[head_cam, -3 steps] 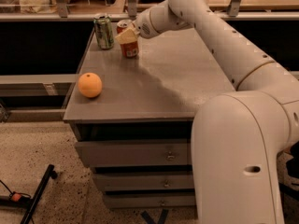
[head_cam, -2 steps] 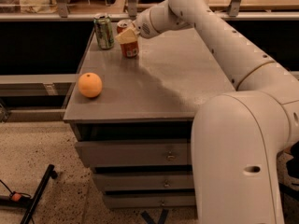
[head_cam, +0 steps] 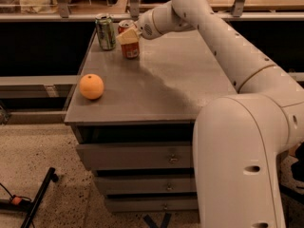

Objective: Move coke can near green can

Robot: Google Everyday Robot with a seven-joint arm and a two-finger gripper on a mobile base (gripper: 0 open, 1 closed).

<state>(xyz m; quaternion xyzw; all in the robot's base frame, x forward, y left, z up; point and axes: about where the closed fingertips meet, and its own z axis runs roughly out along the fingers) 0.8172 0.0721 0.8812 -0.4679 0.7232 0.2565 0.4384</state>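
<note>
The coke can (head_cam: 130, 49) is red with a silver top and stands upright on the grey cabinet top (head_cam: 180, 80) at the back left. The green can (head_cam: 105, 31) stands upright just to its left, a small gap apart. My gripper (head_cam: 128, 35) reaches in from the right at the coke can's upper half, with a tan finger (head_cam: 126, 37) across the can's front, and is opening at the can. The can's base rests on the cabinet top.
A round orange fruit (head_cam: 91, 86) lies near the cabinet top's front left edge. Drawers (head_cam: 137, 156) are below the top. A railing and dark shelf run behind the cans. A black stand leg (head_cam: 38, 198) lies on the speckled floor at lower left.
</note>
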